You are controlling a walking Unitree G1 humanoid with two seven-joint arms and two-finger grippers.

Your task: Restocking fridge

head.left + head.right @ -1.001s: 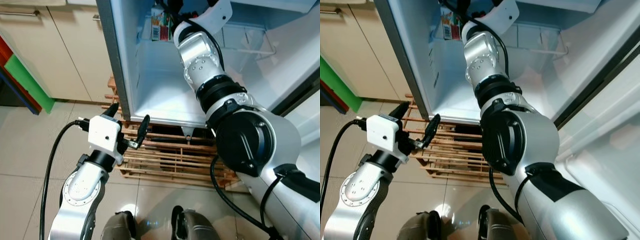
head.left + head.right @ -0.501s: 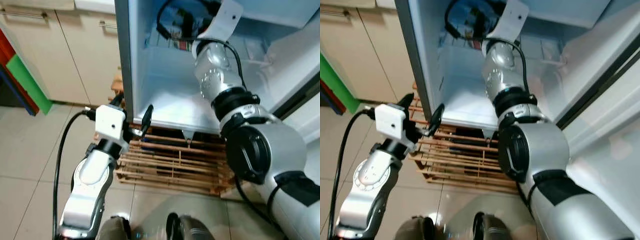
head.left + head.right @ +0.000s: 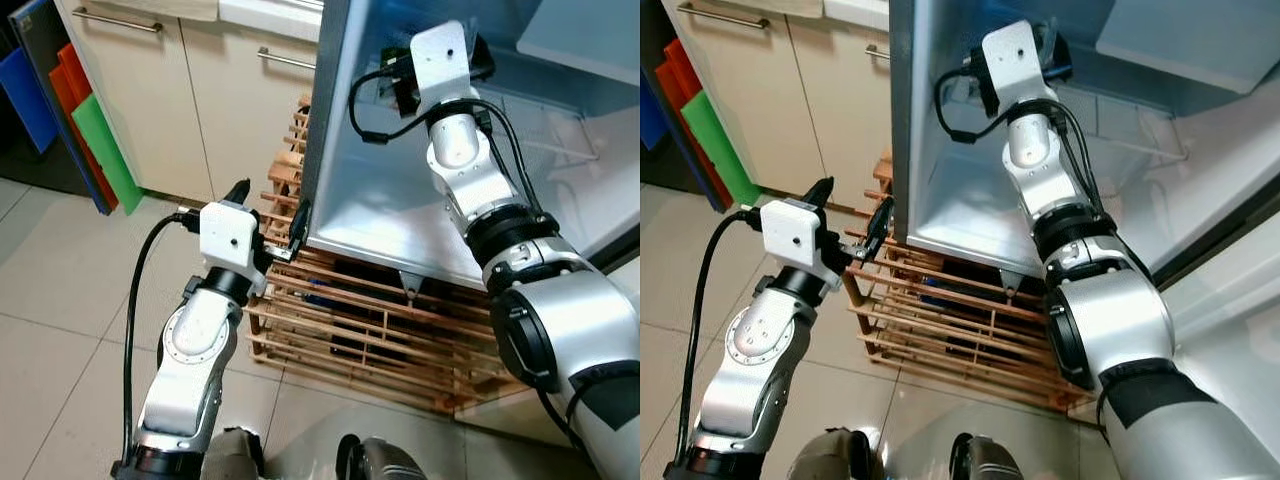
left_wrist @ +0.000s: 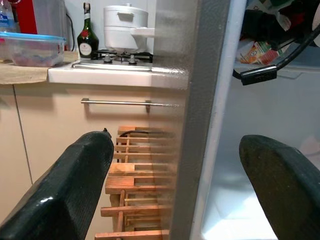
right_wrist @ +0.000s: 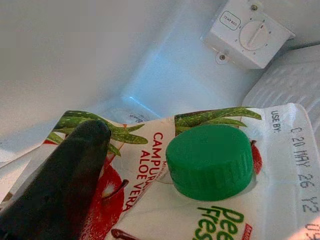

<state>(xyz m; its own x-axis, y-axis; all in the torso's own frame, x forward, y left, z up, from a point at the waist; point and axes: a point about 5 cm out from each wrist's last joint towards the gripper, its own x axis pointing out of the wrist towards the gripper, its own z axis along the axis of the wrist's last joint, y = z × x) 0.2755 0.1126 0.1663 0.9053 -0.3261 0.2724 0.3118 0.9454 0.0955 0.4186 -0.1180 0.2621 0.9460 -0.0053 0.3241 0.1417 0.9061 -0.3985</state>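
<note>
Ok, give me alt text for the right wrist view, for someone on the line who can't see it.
Close-up inside the fridge: a juice carton with a green screw cap, red apple artwork and a printed use-by date lies just ahead of the right tool, one black finger resting against its top. Behind it, a white temperature dial is fixed to the pale fridge wall.

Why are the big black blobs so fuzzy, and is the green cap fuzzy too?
In the left wrist view the black fingers sit right by the lens, so they blur, while the bottle far behind looks sharp. In the right wrist view the green cap and carton print are crisp; the finger is soft.
</note>
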